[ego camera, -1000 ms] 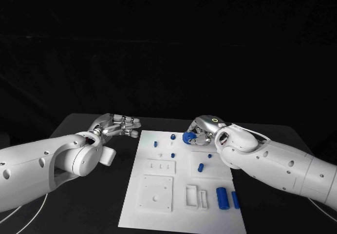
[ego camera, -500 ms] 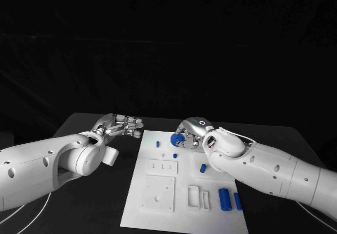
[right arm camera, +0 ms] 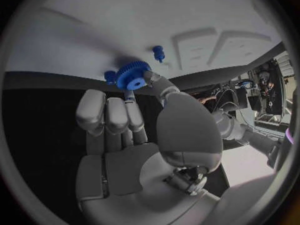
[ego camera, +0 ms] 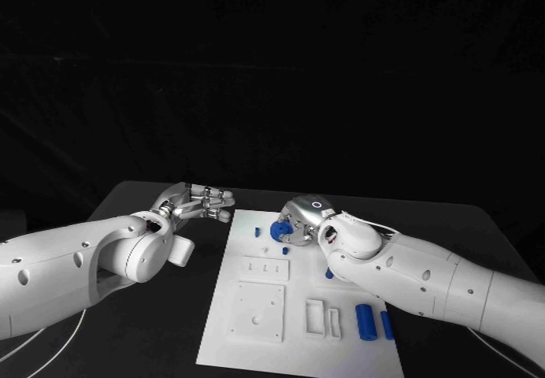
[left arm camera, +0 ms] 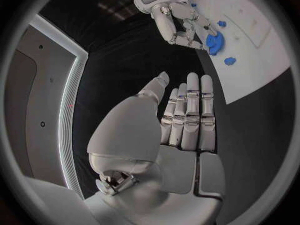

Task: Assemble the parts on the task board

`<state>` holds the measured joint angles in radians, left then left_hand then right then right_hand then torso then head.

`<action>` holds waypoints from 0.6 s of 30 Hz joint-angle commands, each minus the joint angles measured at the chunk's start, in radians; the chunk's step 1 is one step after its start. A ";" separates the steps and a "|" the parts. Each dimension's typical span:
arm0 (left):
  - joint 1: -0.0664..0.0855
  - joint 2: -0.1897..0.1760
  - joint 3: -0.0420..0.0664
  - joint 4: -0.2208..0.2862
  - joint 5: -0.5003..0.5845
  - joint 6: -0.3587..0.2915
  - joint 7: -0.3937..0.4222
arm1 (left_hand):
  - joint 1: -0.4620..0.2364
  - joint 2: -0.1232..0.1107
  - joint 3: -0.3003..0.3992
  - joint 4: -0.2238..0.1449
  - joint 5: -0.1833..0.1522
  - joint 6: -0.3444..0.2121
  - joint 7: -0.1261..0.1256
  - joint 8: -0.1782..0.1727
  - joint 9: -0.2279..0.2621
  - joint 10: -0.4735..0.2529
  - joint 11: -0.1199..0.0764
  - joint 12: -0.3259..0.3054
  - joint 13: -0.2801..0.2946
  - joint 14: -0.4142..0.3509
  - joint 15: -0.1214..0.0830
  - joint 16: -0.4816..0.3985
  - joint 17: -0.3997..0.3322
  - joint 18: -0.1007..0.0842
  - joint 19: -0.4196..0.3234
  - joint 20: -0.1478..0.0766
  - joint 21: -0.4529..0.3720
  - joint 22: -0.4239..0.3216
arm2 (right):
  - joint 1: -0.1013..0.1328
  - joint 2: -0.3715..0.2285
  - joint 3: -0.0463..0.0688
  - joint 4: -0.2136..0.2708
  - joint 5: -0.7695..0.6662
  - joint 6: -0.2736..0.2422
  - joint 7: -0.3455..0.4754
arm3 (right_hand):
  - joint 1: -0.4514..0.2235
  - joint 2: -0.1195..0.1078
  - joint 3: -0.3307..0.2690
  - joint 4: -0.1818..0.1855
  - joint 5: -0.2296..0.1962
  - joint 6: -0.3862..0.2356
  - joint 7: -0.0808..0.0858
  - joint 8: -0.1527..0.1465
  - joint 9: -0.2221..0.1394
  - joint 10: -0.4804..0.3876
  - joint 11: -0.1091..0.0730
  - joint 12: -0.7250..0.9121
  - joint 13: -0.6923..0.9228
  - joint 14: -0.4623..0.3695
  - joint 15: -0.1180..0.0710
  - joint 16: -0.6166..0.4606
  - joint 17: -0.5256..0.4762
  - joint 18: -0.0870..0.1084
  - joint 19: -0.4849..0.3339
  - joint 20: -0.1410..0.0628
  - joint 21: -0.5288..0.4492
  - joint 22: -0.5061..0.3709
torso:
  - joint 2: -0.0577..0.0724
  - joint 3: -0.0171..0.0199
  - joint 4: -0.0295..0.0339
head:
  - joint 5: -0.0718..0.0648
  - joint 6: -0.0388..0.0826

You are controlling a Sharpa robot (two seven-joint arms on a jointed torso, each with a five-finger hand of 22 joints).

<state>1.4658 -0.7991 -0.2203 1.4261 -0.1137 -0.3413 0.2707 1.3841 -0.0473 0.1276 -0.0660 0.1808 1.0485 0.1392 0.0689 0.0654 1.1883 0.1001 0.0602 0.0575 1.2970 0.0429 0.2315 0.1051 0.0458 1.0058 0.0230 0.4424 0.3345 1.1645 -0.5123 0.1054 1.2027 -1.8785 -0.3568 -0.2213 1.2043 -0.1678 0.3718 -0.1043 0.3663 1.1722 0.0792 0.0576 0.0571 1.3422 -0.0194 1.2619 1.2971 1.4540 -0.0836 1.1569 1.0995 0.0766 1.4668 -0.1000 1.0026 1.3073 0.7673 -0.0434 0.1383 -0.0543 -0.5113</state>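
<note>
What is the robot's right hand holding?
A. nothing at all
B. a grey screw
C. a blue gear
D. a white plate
C. The right hand pinches a small blue gear at its fingertips, over the far end of the white board; the head view shows the same blue piece in that hand.

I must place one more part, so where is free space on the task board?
Bare white lies along the task board near edge, below the square recess. The far end is crowded: the right hand holds a blue gear over small blue pegs.
</note>
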 commanded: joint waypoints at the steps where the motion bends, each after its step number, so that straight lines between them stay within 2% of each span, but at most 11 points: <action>1: 0.002 0.005 0.001 0.000 -0.003 0.009 0.008 | -0.007 0.006 0.008 -0.006 0.004 -0.006 -0.002 -0.004 0.000 -0.003 -0.001 -0.002 0.001 0.005 0.001 0.000 0.000 0.014 -0.011 0.003 0.007 0.008 | -0.003 0.007 -0.007 -0.020 -0.053 -0.003 -0.002 | 0.012 0.000 0.002 0.005 -0.009 0.025 -0.014 0.005 0.008 -0.001 0.003 -0.003 -0.003 0.001 -0.005 0.001 -0.002 -0.010 0.048 -0.009 0.003 0.125 | 0.000 0.0000 -0.0006 | 0.001 0.001; 8: 0.002 0.009 0.001 -0.002 -0.003 0.010 0.008 | -0.006 0.006 0.008 -0.007 0.006 -0.005 -0.002 -0.003 0.000 -0.004 -0.001 -0.002 0.001 0.005 0.001 0.000 0.000 0.014 -0.011 0.003 0.007 0.008 | -0.002 0.018 -0.011 -0.036 -0.062 -0.007 -0.005 | 0.012 -0.001 0.003 0.008 -0.014 0.023 -0.013 0.004 0.007 -0.002 0.003 -0.005 -0.005 0.001 -0.005 -0.002 -0.004 -0.010 0.048 -0.009 0.003 0.125 | -0.001 -0.0006 -0.0011 | 0.005 0.001; 12: 0.002 0.008 0.001 -0.003 -0.003 0.010 0.008 | -0.006 0.006 0.008 -0.007 0.006 -0.005 -0.002 -0.003 0.000 -0.004 -0.001 -0.002 0.001 0.005 0.001 0.000 0.000 0.014 -0.011 0.003 0.007 0.008 | -0.002 0.022 -0.012 -0.039 -0.064 -0.010 -0.006 | 0.013 -0.001 0.004 0.009 -0.018 0.022 -0.013 0.004 0.007 -0.002 0.003 -0.006 -0.005 0.001 -0.005 -0.002 -0.005 -0.010 0.048 -0.010 0.002 0.125 | -0.001 0.0005 -0.0022 | 0.007 0.000; 18: 0.002 0.009 0.001 -0.004 -0.003 0.011 0.008 | -0.006 0.006 0.008 -0.007 0.006 -0.005 -0.002 -0.003 0.000 -0.004 -0.001 -0.002 0.001 0.005 0.001 0.000 0.000 0.014 -0.011 0.003 0.007 0.008 | 0.000 0.026 -0.012 -0.048 -0.064 0.009 -0.012 | 0.013 -0.004 0.006 0.011 -0.033 0.011 -0.010 0.004 0.007 -0.007 0.005 -0.013 -0.012 0.000 -0.005 -0.005 -0.008 -0.009 0.047 -0.009 -0.001 0.124 | -0.001 -0.0001 -0.0024 | 0.006 -0.004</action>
<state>1.4658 -0.7927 -0.2204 1.4213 -0.1137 -0.3408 0.2707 1.3841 -0.0473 0.1323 -0.0708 0.1807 1.0485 0.1392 0.0689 0.0654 1.1883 0.1001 0.0602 0.0574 1.2970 0.0428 0.2315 0.1051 0.0459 1.0020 0.0268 0.4469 0.3419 1.1660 -0.4867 0.0951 1.1615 -1.9219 -0.3733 -0.2224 1.2086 -0.1713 0.3771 -0.0990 0.3363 1.1732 0.0783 0.0610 0.0577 1.3387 -0.0158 1.2524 1.2863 1.4540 -0.0834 1.1569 1.0927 0.0765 1.4632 -0.1036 1.0026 1.3080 0.7665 -0.0435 0.1360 -0.0474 -0.5142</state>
